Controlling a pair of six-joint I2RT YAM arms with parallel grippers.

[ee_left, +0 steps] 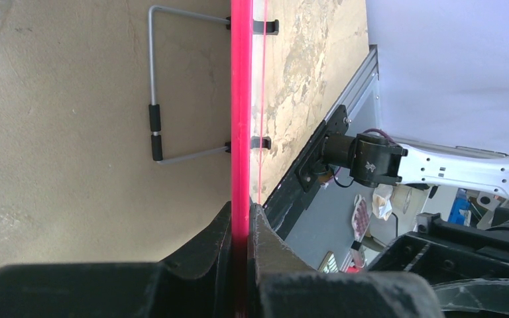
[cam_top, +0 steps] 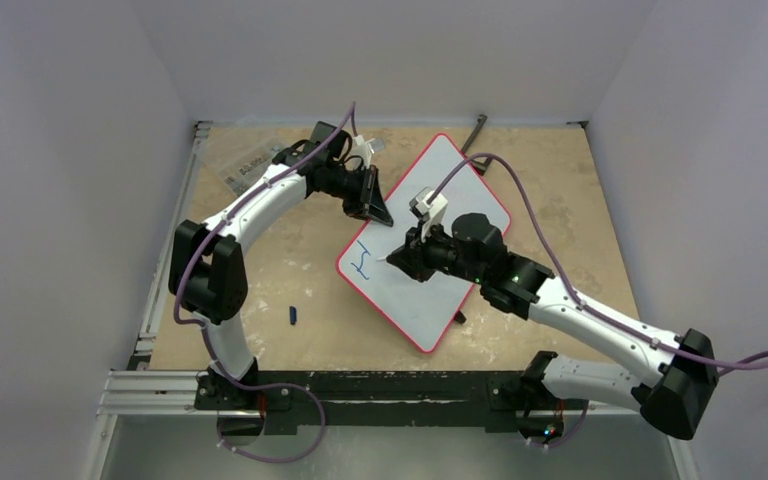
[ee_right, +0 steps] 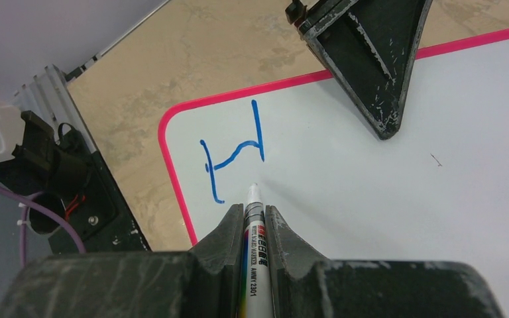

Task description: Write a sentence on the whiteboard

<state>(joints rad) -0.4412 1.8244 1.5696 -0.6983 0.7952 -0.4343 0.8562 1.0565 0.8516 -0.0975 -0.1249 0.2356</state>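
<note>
The whiteboard (cam_top: 412,300), white with a thin red rim, lies slanted on the table. One blue letter "H" (cam_top: 362,262) stands near its left corner and also shows in the right wrist view (ee_right: 235,152); it is the only lettering on the board. My left gripper (cam_top: 374,207) is shut on the board's red rim (ee_left: 241,99) at the far left edge. My right gripper (cam_top: 400,260) is shut on a white marker (ee_right: 252,228). The marker's tip sits at the board surface just right of the "H".
A small blue marker cap (cam_top: 293,314) lies on the table left of the board. A clear plastic packet (cam_top: 245,165) lies at the back left. A wire stand with black sleeves (ee_left: 154,99) sticks out behind the board. White walls enclose the table.
</note>
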